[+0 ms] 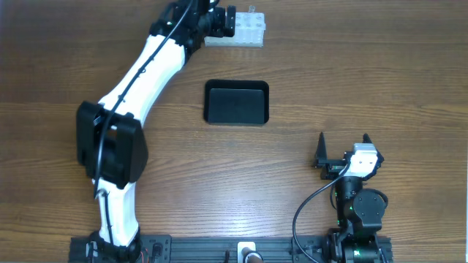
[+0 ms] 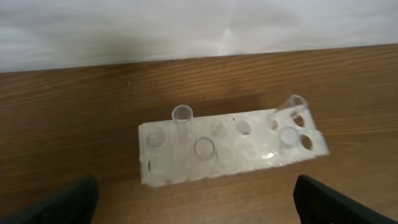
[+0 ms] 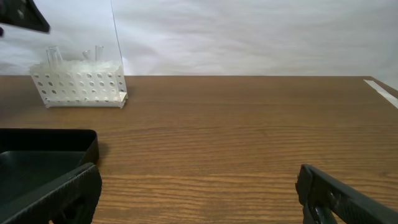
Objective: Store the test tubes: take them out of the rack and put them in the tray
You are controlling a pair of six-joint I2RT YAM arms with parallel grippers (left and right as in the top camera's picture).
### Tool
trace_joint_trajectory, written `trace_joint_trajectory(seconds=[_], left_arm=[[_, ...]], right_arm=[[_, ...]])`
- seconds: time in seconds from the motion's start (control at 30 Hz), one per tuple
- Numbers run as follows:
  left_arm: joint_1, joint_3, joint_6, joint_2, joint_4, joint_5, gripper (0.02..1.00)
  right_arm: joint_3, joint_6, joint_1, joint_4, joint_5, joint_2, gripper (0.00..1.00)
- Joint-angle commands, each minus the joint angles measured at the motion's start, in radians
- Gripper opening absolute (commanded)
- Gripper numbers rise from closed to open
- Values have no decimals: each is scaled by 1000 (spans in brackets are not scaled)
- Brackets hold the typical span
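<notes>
Here, white perforated rack (image 2: 249,163), clear test tubes (image 2: 182,121)

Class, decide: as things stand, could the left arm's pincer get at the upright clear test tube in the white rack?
Probably yes. The left pincer hangs open close to the white perforated plastic rack, facing it, and nothing lies between it and the upright clear test tube, which stands proud of the rack's top.

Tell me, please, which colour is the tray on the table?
Black. The tray shows best in the top view.
</notes>
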Motion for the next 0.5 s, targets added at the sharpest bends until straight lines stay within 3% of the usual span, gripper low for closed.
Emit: trace_joint_trajectory(seconds=[0.03,0.5], left_arm=[[0,100,-15,88,6,-11,998],[-1,163,-19,188,79,1,996]], right_arm=[[-6,-8,-6,-3,-5,-11,993],[-6,-7,-6,-3,-5,-11,993]])
